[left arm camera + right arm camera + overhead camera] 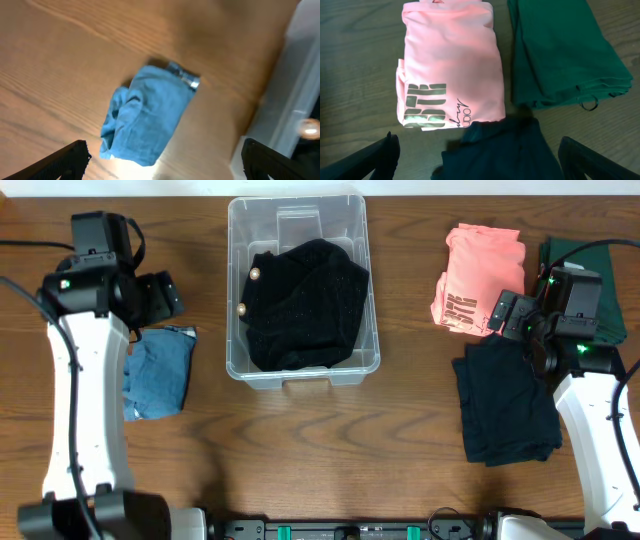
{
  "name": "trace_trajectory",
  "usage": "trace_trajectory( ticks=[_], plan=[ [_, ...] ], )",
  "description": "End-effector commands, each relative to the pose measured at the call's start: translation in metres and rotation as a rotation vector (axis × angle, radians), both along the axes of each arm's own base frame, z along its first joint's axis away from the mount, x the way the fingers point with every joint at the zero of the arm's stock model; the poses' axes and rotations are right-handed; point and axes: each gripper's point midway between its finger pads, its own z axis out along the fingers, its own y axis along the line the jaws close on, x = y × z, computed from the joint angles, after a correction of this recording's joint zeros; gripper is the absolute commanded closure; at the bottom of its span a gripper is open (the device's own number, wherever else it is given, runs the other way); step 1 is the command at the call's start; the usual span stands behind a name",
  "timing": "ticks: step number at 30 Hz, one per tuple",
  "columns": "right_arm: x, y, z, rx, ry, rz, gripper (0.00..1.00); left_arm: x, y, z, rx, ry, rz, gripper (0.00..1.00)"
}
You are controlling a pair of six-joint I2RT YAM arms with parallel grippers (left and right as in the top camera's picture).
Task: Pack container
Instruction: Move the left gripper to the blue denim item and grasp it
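Observation:
The clear container (233, 280) stands at the table's back middle and holds a folded black garment (305, 305) with gold buttons. My left gripper (165, 295) hangs open just left of the container, above a folded blue denim piece (160, 370). In the left wrist view the denim piece (147, 117) lies between and ahead of the wide-apart fingers (65, 160), with the container wall (295, 90) at the right. My right gripper (503, 313) is open and empty between a pink shirt (478, 275) and a dark navy garment (505, 400).
A dark green folded garment (565, 55) lies right of the pink shirt (450, 65), with the navy garment (495, 152) under the right gripper (480, 160). Bare wood stretches in front of the container. The arm bases stand at the near corners.

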Motion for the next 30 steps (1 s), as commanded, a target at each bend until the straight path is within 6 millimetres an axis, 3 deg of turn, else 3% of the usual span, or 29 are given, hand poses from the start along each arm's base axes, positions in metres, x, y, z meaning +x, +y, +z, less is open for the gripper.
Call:
trace_trajectory(
  ticks=[1, 7, 18, 30],
  plan=[
    [0.000, -0.003, 0.001, 0.004, -0.002, -0.017, 0.01, -0.003, -0.002, -0.024, 0.000, 0.104, -0.080, 0.02],
    [0.000, -0.003, 0.001, 0.004, -0.002, -0.017, 0.01, -0.019, 0.006, -0.066, 0.024, 0.319, -0.077, 0.02],
    [0.000, -0.003, 0.001, 0.004, -0.002, -0.017, 0.01, -0.021, 0.016, -0.141, 0.061, 0.533, -0.140, 0.01],
    [0.000, -0.003, 0.001, 0.005, -0.002, -0.017, 0.01, -0.030, 0.032, -0.189, 0.160, 0.622, -0.181, 0.00]
  ],
)
